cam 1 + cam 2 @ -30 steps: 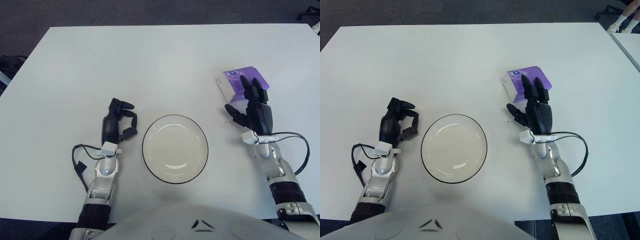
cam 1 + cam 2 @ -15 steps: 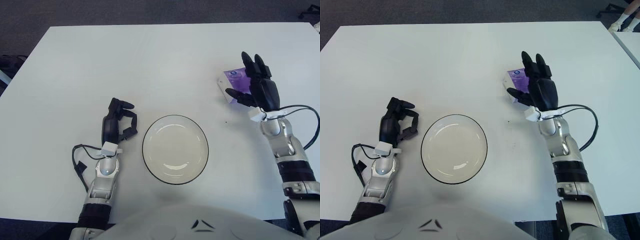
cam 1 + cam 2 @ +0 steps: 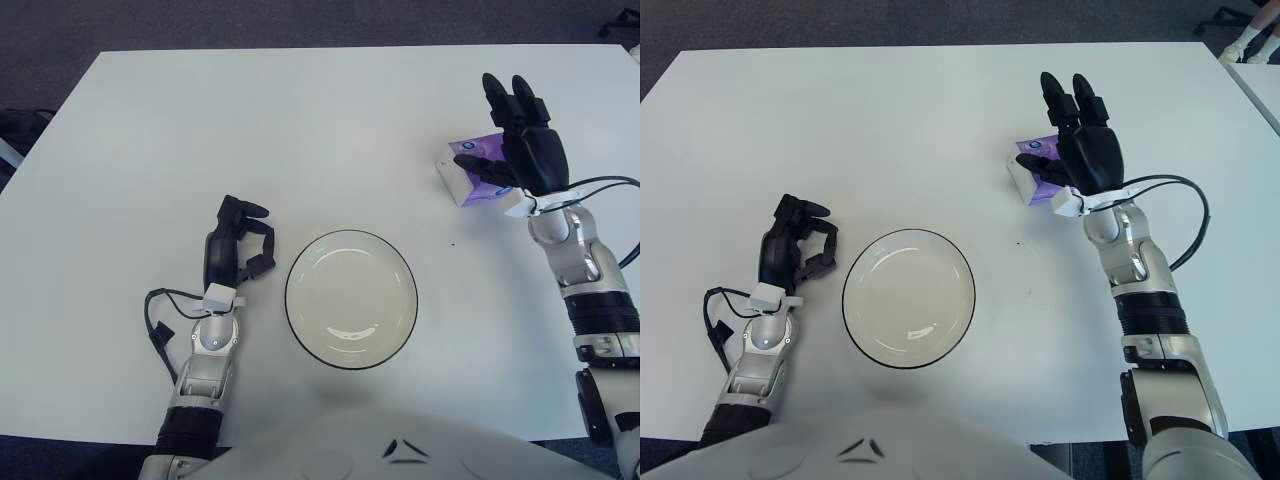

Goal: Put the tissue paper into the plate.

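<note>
— One tissue packet [image 3: 472,172], purple and white, lies on the white table [image 3: 300,130] toward its right side, well apart from the plate. Do you count more?

— No, one only. One plate [image 3: 350,298] too, round, pale, dark-rimmed, near the front edge between the two arms.

— And the right hand [image 3: 522,148]?

— It shows over the packet's right part, two fingers [image 3: 1065,95] straight and pointing away from the robot, thumb [image 3: 478,166] reaching left across the purple top. Nothing is gripped as far as I can see; whether the palm touches the packet is hard to tell from above, so I would call the hand spread and not holding.

— The left hand [image 3: 235,247]?

— Just beside the plate, on its left, fingers curled inward around nothing.

— How much room is there?

— Bare table runs between the packet and the plate's right rim. The left and middle of the table's far half are open as well, and the left side beyond the left hand. The packet sits away from the table's right edge; the plate's near rim comes fairly close to the front edge. A black cable [image 3: 608,183] loops from the right wrist out toward the right border.
</note>
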